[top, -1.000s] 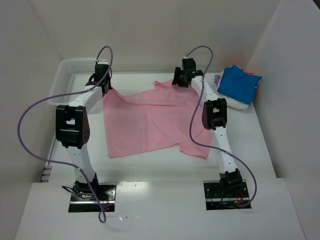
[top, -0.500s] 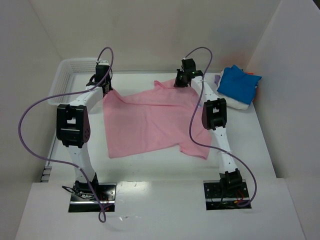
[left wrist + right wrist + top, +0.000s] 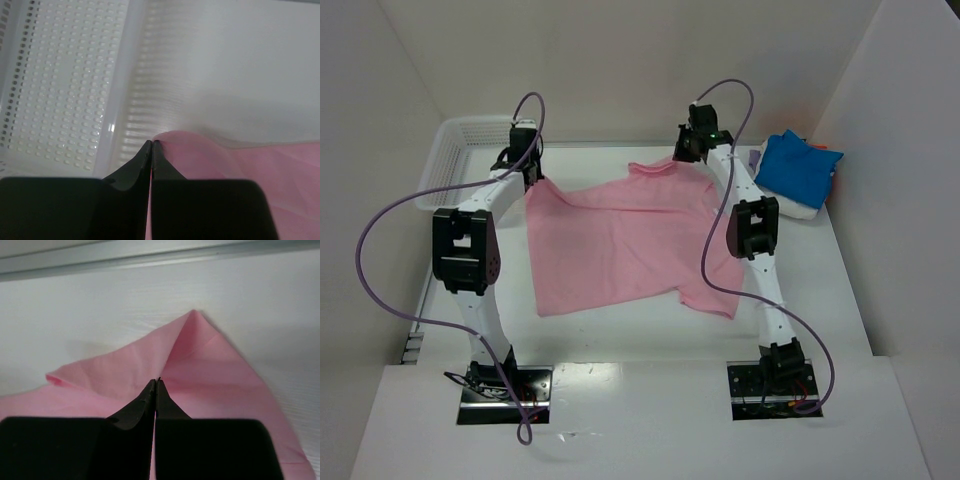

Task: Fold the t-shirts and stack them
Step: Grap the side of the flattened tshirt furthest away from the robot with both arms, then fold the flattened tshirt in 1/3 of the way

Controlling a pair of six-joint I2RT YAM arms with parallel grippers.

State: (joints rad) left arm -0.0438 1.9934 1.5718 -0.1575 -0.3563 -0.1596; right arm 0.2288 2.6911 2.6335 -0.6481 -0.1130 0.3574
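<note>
A light pink t-shirt [image 3: 625, 240] lies spread across the middle of the table. My left gripper [image 3: 528, 180] is shut on its far left corner, and pink cloth [image 3: 210, 160] shows pinched between the jaws [image 3: 151, 144]. At the far right corner my right gripper [image 3: 688, 152] is shut on a raised peak of the same pink t-shirt [image 3: 200, 355], jaws pressed together [image 3: 156, 381]. A folded bright blue t-shirt [image 3: 798, 168] sits on a white one [image 3: 800, 212] at the back right, with a lavender edge [image 3: 755, 158] beside them.
A white plastic mesh basket [image 3: 460, 155] stands at the back left, close beside my left gripper; its wall [image 3: 65, 80] and floor fill the left part of the left wrist view. White walls enclose the table at the back and on both sides.
My right gripper has closed on the far right corner of the pink t-shirt and lifted it slightly toward the back. The left arm has not moved.
</note>
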